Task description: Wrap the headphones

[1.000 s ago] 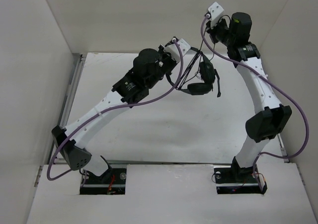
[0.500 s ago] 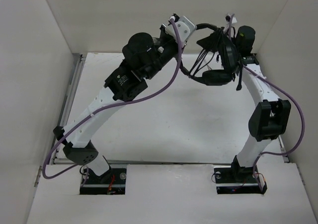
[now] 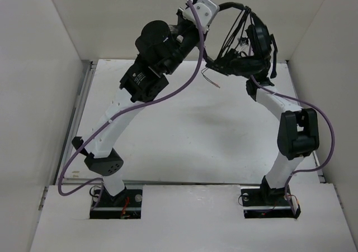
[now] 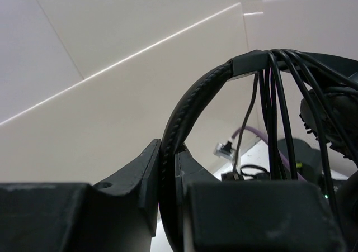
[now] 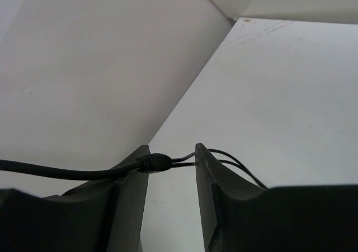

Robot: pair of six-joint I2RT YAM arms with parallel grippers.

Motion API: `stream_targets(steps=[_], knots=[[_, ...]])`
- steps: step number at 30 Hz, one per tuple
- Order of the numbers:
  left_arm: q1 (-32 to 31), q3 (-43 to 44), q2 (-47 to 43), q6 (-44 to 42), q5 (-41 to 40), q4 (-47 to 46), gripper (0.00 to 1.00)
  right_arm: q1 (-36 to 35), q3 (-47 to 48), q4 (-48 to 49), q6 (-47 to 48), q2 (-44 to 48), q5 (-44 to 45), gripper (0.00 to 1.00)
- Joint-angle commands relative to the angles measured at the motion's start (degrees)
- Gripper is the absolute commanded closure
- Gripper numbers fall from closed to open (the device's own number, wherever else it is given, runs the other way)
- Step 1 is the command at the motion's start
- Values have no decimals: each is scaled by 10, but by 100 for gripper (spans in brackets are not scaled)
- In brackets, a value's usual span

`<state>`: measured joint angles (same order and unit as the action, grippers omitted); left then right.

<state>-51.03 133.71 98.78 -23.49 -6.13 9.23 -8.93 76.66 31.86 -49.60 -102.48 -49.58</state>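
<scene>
1. The left tool (image 4: pixel 168 154) is clenched on the headphones (image 3: pixel 258 38), gripping the padded headband (image 4: pixel 187 101).
2. The right tool (image 5: pixel 172 154) is released, its fingers parted with the cord (image 5: pixel 56 172) crossing the gap.
3. The headphones hang at upper centre-right of the top view, off the desk (image 3: pixel 184 134) and before the back wall (image 3: pixel 112 17).
4. The right wall (image 3: pixel 335 95) lies near the right arm's elbow.

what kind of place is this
Likely a lab robot test cell: bare white wall panels box in a white table, the left arm and right arm are bolted at its near edge, handling headphones.
</scene>
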Motion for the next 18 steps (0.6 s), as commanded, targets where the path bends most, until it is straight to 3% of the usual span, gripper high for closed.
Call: stream_targets(steps=[1, 18], knots=[[12, 52, -6, 9, -8, -72, 99, -16, -10, 88, -42, 11, -12, 55], [32, 110, 28, 20, -34, -91, 99, -46, -1, 134, -69, -29, -3, 58]])
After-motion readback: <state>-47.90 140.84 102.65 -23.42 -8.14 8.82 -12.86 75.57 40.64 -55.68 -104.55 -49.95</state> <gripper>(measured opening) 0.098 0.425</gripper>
